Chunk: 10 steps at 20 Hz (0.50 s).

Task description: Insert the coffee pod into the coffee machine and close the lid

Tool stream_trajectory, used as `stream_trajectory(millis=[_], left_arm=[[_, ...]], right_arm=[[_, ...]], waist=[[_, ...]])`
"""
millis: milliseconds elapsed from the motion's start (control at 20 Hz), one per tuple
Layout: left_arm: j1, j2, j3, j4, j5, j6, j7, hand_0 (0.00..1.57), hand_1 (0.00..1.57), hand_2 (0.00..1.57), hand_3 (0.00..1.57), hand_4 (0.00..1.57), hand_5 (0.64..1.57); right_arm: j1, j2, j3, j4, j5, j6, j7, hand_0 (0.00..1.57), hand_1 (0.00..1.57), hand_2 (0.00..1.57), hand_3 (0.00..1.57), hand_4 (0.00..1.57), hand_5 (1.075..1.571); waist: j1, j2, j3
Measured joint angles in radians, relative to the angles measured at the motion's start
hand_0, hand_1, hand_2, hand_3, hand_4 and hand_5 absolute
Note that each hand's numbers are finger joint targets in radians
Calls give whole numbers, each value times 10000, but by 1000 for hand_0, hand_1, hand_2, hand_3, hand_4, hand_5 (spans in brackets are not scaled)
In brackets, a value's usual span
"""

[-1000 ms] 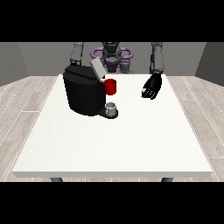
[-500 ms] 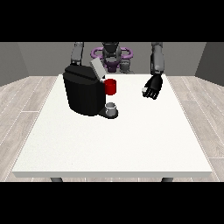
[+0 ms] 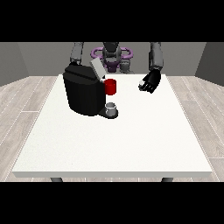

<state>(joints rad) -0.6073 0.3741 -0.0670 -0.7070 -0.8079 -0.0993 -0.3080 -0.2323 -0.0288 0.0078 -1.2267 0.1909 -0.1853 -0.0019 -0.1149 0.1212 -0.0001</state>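
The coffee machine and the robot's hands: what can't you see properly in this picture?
- Front view: the hand at the view's left is hidden behind the black coffee machine.
- Front view: the slot under the raised lid faces away, so its inside is unseen.
- Front view: the small white thing in the hand at the view's right is too small to identify for sure.

The coffee machine (image 3: pixel 84 91) stands on the table (image 3: pixel 113 144) near its far left corner, lid (image 3: pixel 96 68) raised, a cup (image 3: pixel 112 108) at its front; what seems a pod (image 3: pixel 141 82) sits in the hand at the view's right (image 3: pixel 150 81), above the far edge.

white table (image 3: pixel 131 144), black coffee machine (image 3: pixel 83 92)
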Motion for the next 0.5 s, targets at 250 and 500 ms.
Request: stream_trajectory(millis=[250,500], left_arm=[[-593,-128,110,-316,186,-1087,269,1371,1371,1379,1325,504,1571],[-1324,-270,222,-609,294,-2012,795,1402,1402,1390,1329,542,1571]], right_arm=[[-104,-110,-179,579,64,-63,-96,0,0,0,0,0,1571],[-245,-82,-149,827,132,-100,-134,0,0,0,0,0,1571]], waist=[[183,-334,2],[140,-595,4]])
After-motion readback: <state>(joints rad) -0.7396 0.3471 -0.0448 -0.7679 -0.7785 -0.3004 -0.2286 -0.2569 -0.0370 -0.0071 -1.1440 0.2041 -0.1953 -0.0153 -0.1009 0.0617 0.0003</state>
